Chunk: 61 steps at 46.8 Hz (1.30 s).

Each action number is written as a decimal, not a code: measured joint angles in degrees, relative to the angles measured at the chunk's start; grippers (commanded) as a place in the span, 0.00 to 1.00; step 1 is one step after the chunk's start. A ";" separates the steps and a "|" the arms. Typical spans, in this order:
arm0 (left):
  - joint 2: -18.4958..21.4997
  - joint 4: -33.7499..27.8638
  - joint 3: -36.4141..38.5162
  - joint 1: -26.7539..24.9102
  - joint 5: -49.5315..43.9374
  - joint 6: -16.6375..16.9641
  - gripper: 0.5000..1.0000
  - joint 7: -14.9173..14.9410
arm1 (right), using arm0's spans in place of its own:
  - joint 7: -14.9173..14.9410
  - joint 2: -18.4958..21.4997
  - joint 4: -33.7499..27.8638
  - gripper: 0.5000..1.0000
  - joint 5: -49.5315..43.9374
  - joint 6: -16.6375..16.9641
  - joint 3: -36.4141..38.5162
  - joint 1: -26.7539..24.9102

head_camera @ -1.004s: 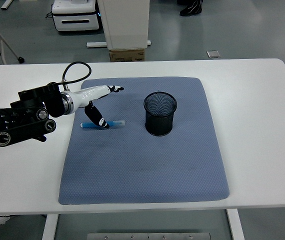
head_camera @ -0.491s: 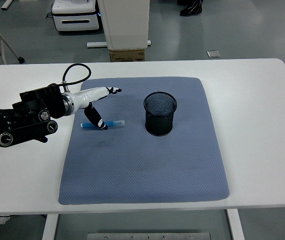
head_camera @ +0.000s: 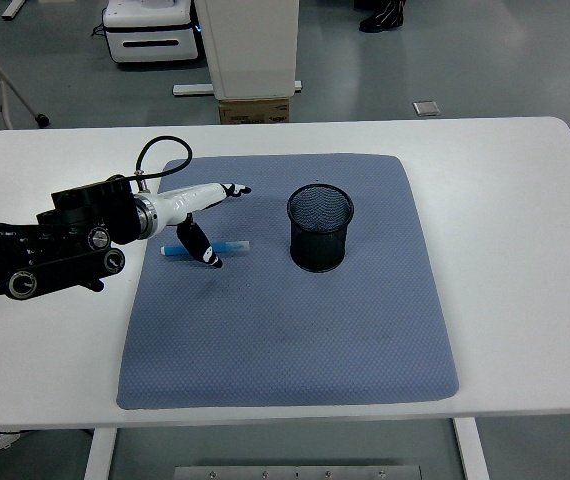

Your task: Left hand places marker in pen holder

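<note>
Hovering over blue marker (head_camera: 205, 247) on grey mat (head_camera: 285, 330): left hand (head_camera: 197, 213), fingers (head_camera: 233, 190) spread, nothing pinched. Black mesh pen holder (head_camera: 320, 228) upright, right of marker.

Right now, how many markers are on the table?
1. The blue marker lies flat on the gray mat, left of the black pen holder, under the left robot hand. The holder's inside isn't fully visible.

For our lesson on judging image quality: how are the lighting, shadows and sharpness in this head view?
Head view: lighting is even and soft, with no harsh glare on the table; the holder casts only a faint shadow on the mat; the marker and robot hand look sharp, without visible motion blur; the table's far edge bows slightly, suggesting mild lens distortion.
</note>
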 measured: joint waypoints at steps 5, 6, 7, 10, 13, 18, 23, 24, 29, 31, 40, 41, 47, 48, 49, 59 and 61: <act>-0.68 1.08 0.27 0.39 -0.02 0.12 0.97 0.00 | 0.00 0.00 0.00 1.00 0.01 0.00 0.00 -0.01; -0.70 1.14 0.29 0.51 -0.03 0.15 0.97 0.00 | 0.00 0.00 0.00 1.00 0.01 0.00 0.00 0.00; -0.72 1.17 0.30 0.60 -0.04 0.17 0.96 0.00 | 0.00 0.00 0.00 1.00 0.01 0.00 0.00 0.00; -0.74 1.29 0.30 0.71 -0.05 0.27 0.93 0.00 | 0.00 0.00 0.00 1.00 0.01 0.00 0.00 -0.01; -0.78 1.51 0.30 0.82 -0.05 0.67 0.84 0.00 | 0.01 0.00 0.00 1.00 0.01 0.00 0.00 0.01; -1.12 1.64 0.30 0.86 -0.06 1.42 0.76 0.00 | 0.00 0.00 0.00 1.00 0.01 0.00 0.00 -0.01; -1.17 1.66 0.30 0.86 -0.06 1.51 0.74 0.00 | 0.00 0.00 0.00 1.00 0.01 0.00 0.00 -0.01; -1.17 1.66 0.30 0.86 -0.06 1.51 0.74 0.00 | 0.00 0.00 0.00 1.00 0.01 0.00 0.00 0.00; -1.31 1.67 0.29 0.86 -0.06 1.51 0.74 0.00 | 0.00 0.00 0.00 1.00 0.01 0.00 0.00 0.00; -1.40 1.67 0.29 0.86 -0.06 1.52 0.73 0.00 | 0.00 0.00 0.00 1.00 0.01 0.00 0.00 0.00; -1.44 1.67 0.92 0.89 0.01 1.77 0.55 0.00 | 0.00 0.00 0.00 1.00 -0.01 0.00 0.00 0.00; -1.44 1.67 1.01 0.92 0.02 1.78 0.55 0.00 | 0.00 0.00 0.00 1.00 -0.01 0.00 0.00 0.00; -1.48 1.66 1.31 0.95 0.02 1.87 0.55 0.00 | 0.00 0.00 0.00 1.00 -0.01 0.00 0.00 0.00; -1.50 1.67 1.32 0.95 0.02 1.88 0.55 0.00 | 0.00 0.00 0.00 1.00 -0.01 0.00 0.00 0.00; -1.51 1.67 1.32 0.95 0.02 1.92 0.55 0.00 | 0.00 0.00 0.00 1.00 -0.01 0.00 0.00 0.00; -1.51 1.67 1.33 0.96 0.12 2.29 0.55 0.00 | 0.00 0.00 0.00 1.00 0.01 0.00 0.00 0.00; -1.56 1.67 1.34 0.95 0.19 2.30 0.55 0.00 | 0.00 0.00 0.00 1.00 0.01 0.00 0.00 0.00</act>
